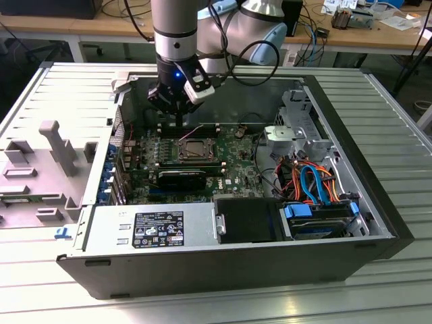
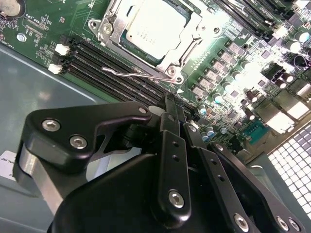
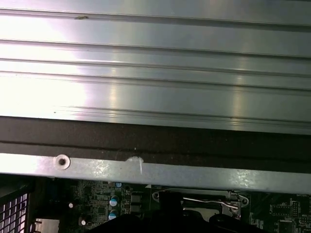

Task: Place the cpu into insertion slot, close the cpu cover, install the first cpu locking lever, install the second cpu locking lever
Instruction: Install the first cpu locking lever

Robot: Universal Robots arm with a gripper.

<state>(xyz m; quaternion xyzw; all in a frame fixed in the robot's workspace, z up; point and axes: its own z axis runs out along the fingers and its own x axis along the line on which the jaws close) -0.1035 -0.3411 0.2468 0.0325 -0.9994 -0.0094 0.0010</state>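
Observation:
The cpu (image 2: 154, 26) lies flat in the insertion slot (image 1: 196, 149) on the green board, its silver top showing through the window of the cpu cover (image 2: 193, 30), which is folded down over it. A thin wire locking lever (image 2: 133, 74) stands raised from the socket's corner, its free end out over the memory slots (image 2: 109, 60); it is not latched. My gripper (image 2: 171, 104) hangs just off that lever side of the socket, fingers shut with nothing between them. In the exterior view the gripper (image 1: 177, 123) stands over the board just behind the socket. The socket edge (image 3: 197, 201) also shows in the first wrist view.
The open computer case (image 1: 337, 263) lies on a slatted metal table. A black expansion card (image 1: 182, 179) sits in front of the socket, a power supply (image 1: 155, 229) nearer still. Blue and orange cables (image 1: 314, 182) and a drive bay fill the exterior view's right. Grey plastic parts (image 1: 57, 145) rest outside.

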